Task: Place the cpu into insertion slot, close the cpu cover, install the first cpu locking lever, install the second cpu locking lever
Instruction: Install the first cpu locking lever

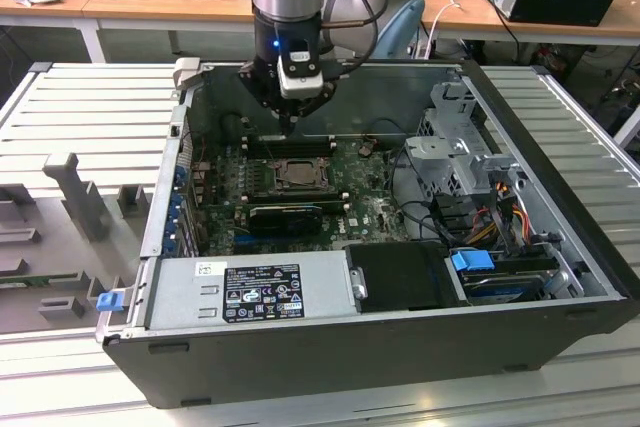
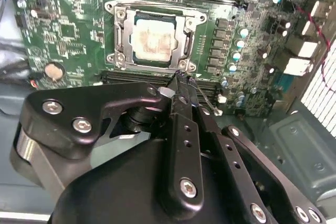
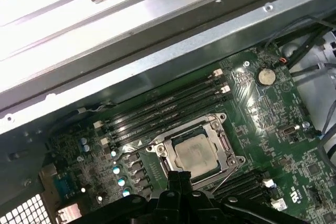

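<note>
- Gripper: fingers together, nothing held; tips just beside insertion slot edge.
- Cpu sits in slot, just ahead of tips; cpu cover looks flat over it.
- Step, prob.: locking lever. Keep tips on thin rod beside them, push slowly, stay off cpu face & board parts.

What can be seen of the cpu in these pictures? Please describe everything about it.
The cpu is a small flat square chip with a pale silvery metal face that carries a dull tan smear in its middle. It lies flat in the insertion slot on the green motherboard, and the thin metal cpu cover frames its edges, so its face shows through the window. Nothing presses on its face. The shut pincer hangs beside the socket's edge, apart from the chip.
</note>
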Motion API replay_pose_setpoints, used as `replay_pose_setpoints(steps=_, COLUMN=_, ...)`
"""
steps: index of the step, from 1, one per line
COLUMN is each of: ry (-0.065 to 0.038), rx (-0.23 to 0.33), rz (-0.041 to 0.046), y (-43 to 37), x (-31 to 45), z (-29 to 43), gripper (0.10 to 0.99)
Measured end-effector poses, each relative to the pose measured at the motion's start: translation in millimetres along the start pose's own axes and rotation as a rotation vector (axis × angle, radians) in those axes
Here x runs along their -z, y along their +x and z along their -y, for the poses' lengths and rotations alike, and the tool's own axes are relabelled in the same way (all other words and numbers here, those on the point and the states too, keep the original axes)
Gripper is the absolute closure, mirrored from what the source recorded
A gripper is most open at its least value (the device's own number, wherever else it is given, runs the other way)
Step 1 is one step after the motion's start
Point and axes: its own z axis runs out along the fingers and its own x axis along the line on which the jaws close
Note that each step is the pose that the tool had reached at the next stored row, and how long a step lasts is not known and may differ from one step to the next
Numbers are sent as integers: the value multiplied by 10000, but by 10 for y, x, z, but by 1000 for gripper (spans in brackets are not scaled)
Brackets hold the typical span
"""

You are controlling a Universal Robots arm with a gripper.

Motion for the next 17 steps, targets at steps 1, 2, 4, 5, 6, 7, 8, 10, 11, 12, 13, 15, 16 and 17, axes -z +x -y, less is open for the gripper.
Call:
replay_pose_setpoints(steps=1, ry=7, rx=337, rz=-17, y=0, x=-7, z=1, gripper=980)
replay_pose_setpoints(steps=2, ry=9, rx=583, rz=-30, y=0, x=-13, z=1, gripper=980)
replay_pose_setpoints(steps=4, ry=19, rx=1051, rz=-54, y=0, x=-19, z=1, gripper=980)
replay_pose_setpoints(steps=5, ry=21, rx=1306, rz=-67, y=0, x=-21, z=1, gripper=980)
replay_pose_setpoints(steps=6, ry=27, rx=1715, rz=-87, y=-1, x=-25, z=1, gripper=980)
replay_pose_setpoints(steps=7, ry=30, rx=1910, rz=-97, y=-1, x=-26, z=1, gripper=980)
replay_pose_setpoints(steps=8, ry=33, rx=2089, rz=-106, y=-1, x=-27, z=1, gripper=980)
replay_pose_setpoints(steps=10, ry=37, rx=2460, rz=-124, y=-2, x=-30, z=1, gripper=980)
replay_pose_setpoints(steps=11, ry=41, rx=2662, rz=-135, y=-2, x=-30, z=1, gripper=980)
replay_pose_setpoints(steps=12, ry=44, rx=2845, rz=-144, y=-2, x=-31, z=1, gripper=980)
replay_pose_setpoints(steps=13, ry=46, rx=3050, rz=-154, y=-2, x=-32, z=1, gripper=980)
replay_pose_setpoints(steps=15, ry=51, rx=3407, rz=-172, y=-2, x=-33, z=1, gripper=980)
replay_pose_setpoints(steps=16, ry=53, rx=3562, rz=-180, y=-2, x=-33, z=1, gripper=980)
replay_pose_setpoints(steps=17, ry=55, rx=3741, rz=-189, y=-2, x=-34, z=1, gripper=980)
